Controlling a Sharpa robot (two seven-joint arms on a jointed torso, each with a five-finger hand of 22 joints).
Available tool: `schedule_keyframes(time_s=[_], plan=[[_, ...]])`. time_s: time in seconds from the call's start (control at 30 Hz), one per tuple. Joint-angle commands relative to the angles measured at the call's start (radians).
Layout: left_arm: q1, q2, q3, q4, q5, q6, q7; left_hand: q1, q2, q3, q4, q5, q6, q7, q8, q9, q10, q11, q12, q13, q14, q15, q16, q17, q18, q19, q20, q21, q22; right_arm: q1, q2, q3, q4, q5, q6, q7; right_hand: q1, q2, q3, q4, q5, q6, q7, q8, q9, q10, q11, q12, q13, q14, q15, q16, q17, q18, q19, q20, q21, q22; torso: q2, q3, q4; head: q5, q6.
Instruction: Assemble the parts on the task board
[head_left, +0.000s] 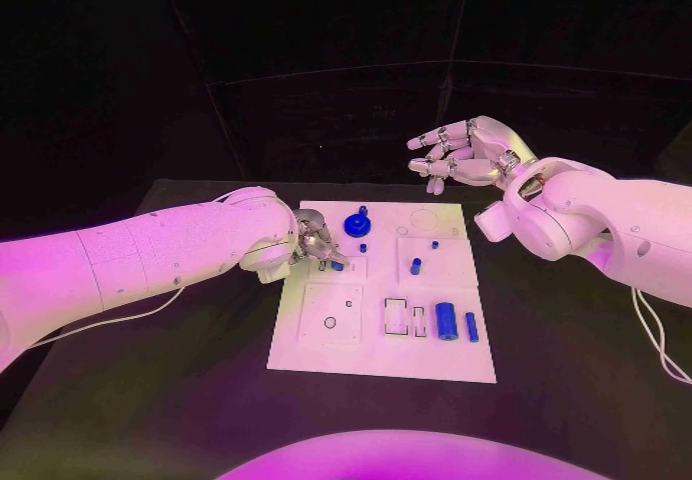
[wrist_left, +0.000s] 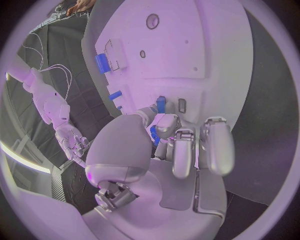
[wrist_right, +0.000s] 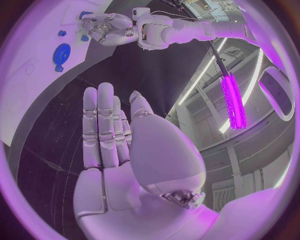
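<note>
My left hand (head_left: 309, 243) rests low over the left part of the board (head_left: 335, 355), its fingers (wrist_left: 182, 150) curled down around a small blue peg (wrist_left: 154, 134) that they pinch above the board's surface. A second peg (wrist_left: 160, 103) stands just beyond the fingertips. My right hand (head_left: 464, 150) is raised above the table's far right, well apart from the board, fingers (wrist_right: 100, 125) extended, slightly apart and holding nothing.

On the board: a round blue knob (head_left: 358, 224) near the far edge, just beside my left hand; a short blue pin (head_left: 415, 266) standing near the middle; a large blue cylinder (head_left: 446, 320) lying toward the near right corner, with a thinner blue rod (head_left: 472, 326) just beside it on the right; a rectangular slot (head_left: 395, 316) to the cylinder's left; a square inset plate (head_left: 333, 314) with a small hole on the near left. The board lies on the black table (head_left: 159, 400).
</note>
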Motion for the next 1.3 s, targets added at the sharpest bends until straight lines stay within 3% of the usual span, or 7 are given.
schedule_keyframes(time_s=[0.03, 0.5, 0.9, 1.3], plan=[[0.000, 0.005, -0.001, -0.002, -0.004, 0.034, -0.012, -0.017, -0.011, 0.122, -0.112, 0.005, 0.005, -0.007, 0.009, 0.002, 0.004, -0.003, -0.007, -0.006, 0.106, -0.003, 0.003, 0.263, -0.010, -0.002, -0.004, -0.005, 0.000, 0.002, 0.000, 0.001, 0.002, 0.004, 0.007, 0.005, 0.000, 0.009, -0.006, 0.001, 0.004, -0.007, -0.003, 0.004, 0.000, -0.006, -0.002, 0.002, -0.001, 0.000, 0.007, -0.007, 0.001, 0.003, 0.004, 0.001, -0.006, -0.001, 0.000, 0.0004, -0.0016, 0.000, -0.001], [0.000, 0.031, -0.001, -0.031, -0.004, 0.031, -0.025, -0.117, -0.015, 0.076, -0.046, 0.006, 0.029, -0.019, 0.040, 0.017, 0.017, -0.013, 0.018, 0.009, 0.106, -0.013, 0.003, 0.263, -0.011, 0.003, -0.014, -0.003, 0.010, 0.002, 0.001, 0.001, 0.005, 0.004, 0.007, 0.005, 0.000, 0.009, -0.007, 0.001, 0.004, -0.007, -0.002, 0.005, 0.000, -0.007, -0.002, 0.002, -0.001, 0.000, 0.007, -0.008, 0.002, 0.003, 0.004, 0.002, -0.007, -0.002, -0.001, 0.0009, -0.0009, -0.004, -0.002], [0.001, 0.045, -0.001, -0.041, -0.041, 0.033, -0.029, -0.150, -0.014, 0.057, -0.024, 0.006, 0.036, -0.024, 0.057, 0.026, 0.024, -0.017, 0.031, 0.020, 0.106, -0.016, 0.003, 0.263, -0.013, 0.007, -0.017, 0.003, 0.020, 0.002, 0.000, 0.001, 0.005, 0.004, 0.009, 0.006, -0.004, 0.008, -0.011, 0.004, 0.002, -0.008, -0.002, 0.007, 0.000, -0.008, -0.001, 0.004, -0.002, 0.000, 0.008, -0.012, 0.004, 0.003, 0.004, 0.002, -0.010, -0.003, 0.000, 0.0006, -0.0006, -0.005, -0.003], [0.001, 0.049, -0.001, -0.050, -0.057, 0.021, -0.039, -0.225, -0.042, -0.042, 0.029, 0.004, 0.038, -0.024, 0.085, 0.040, 0.026, -0.017, 0.041, 0.022, 0.106, -0.017, 0.003, 0.263, -0.014, 0.010, -0.019, 0.004, 0.027, 0.002, 0.000, 0.001, 0.005, 0.004, 0.011, 0.006, -0.006, 0.007, -0.015, 0.006, -0.002, -0.009, -0.001, 0.009, 0.001, -0.009, 0.000, 0.006, -0.003, 0.000, 0.009, -0.015, 0.006, 0.003, 0.004, 0.003, -0.013, -0.004, -0.001, 0.0003, 0.0005, -0.008, -0.003]])
